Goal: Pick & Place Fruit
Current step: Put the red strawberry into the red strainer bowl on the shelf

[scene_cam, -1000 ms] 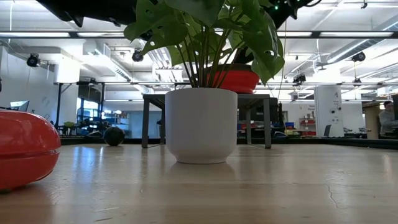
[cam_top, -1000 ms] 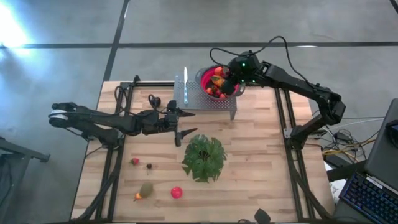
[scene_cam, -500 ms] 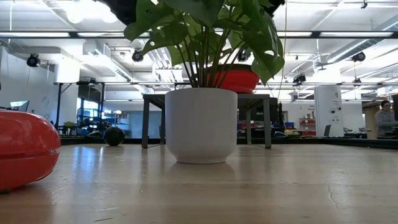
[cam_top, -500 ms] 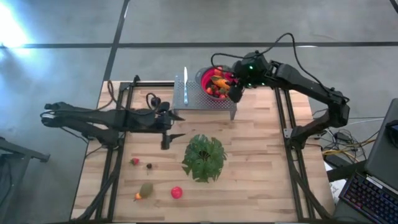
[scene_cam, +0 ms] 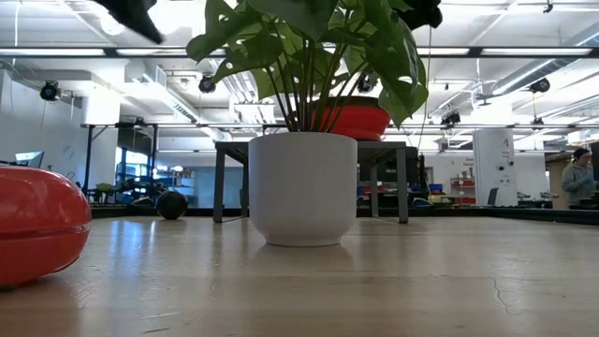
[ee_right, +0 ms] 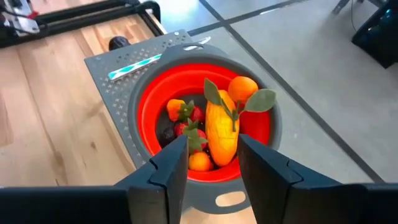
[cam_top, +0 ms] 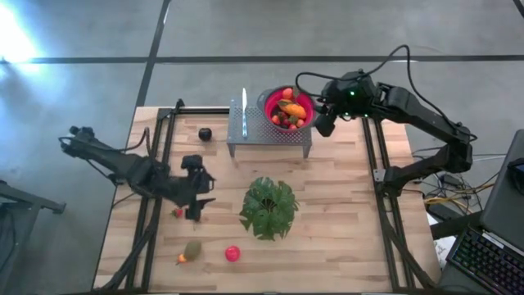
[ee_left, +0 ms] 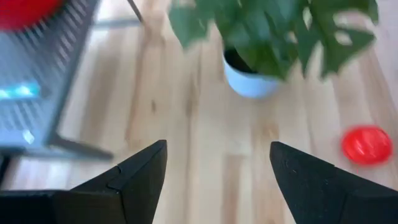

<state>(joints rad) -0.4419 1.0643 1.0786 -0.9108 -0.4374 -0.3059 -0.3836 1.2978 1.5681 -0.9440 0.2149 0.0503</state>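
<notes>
the left pincer [cam_top: 199, 205], open and empty, has swung down over the strawberry [cam_top: 177, 213] (probably next), while the right pincer [cam_top: 324, 124], part open and empty, backs off the bowl [cam_top: 268, 100].

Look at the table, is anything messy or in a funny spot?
A few fruits lie loose on the table instead of in the red bowl with the rest: a red one, a green one, a tiny strawberry and a dark ball beside the rack. Nothing looks spilled or broken.

Wooden table [cam_top: 344, 221], potted plant [cam_top: 268, 208], perforated metal stand [cam_top: 269, 129], scattered fruit [cam_top: 233, 253]
</notes>
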